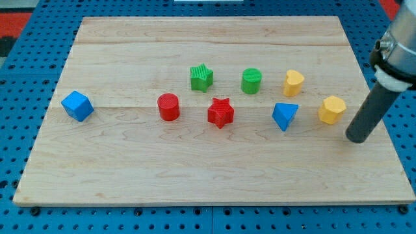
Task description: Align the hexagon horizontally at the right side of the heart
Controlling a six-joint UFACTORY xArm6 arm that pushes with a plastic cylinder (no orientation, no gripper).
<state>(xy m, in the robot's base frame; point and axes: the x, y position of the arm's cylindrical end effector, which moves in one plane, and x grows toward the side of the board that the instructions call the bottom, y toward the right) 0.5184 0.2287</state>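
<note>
**Inspector:** Report on the camera view. Where is your rod?

**Operator:** My tip (pixel 357 138) sits on the pale wooden board (pixel 195 169) at the frame's right, lower than the row of blocks. It is just beside the yellow hexagon block (pixel 332 109), below it and to its right, with a strip of bare wood between them; no contact. The rod carries no fingers, so there is nothing to open, close or hold.

**Inspector:** And the task's pieces?

**Operator:** The yellow hexagon block lies in the right part of the frame, at mid height. The yellow heart block (pixel 293 82) lies up and to the left of it, near but apart. The hexagon sits lower in the frame than the heart, so the two are not level.

**Inspector:** Remaining items?

**Operator:** A blue triangular block (pixel 285 116) lies below the heart and left of the hexagon. A green cylinder block (pixel 251 80) is left of the heart, on about the same line, and a green star block (pixel 201 77) is further left again. A red star block (pixel 221 112) sits at mid frame, a red cylinder block (pixel 168 106) to its left. A blue cube block (pixel 77 105) stands well apart at the frame's left. The board rests on a blue perforated base (pixel 26 39).
</note>
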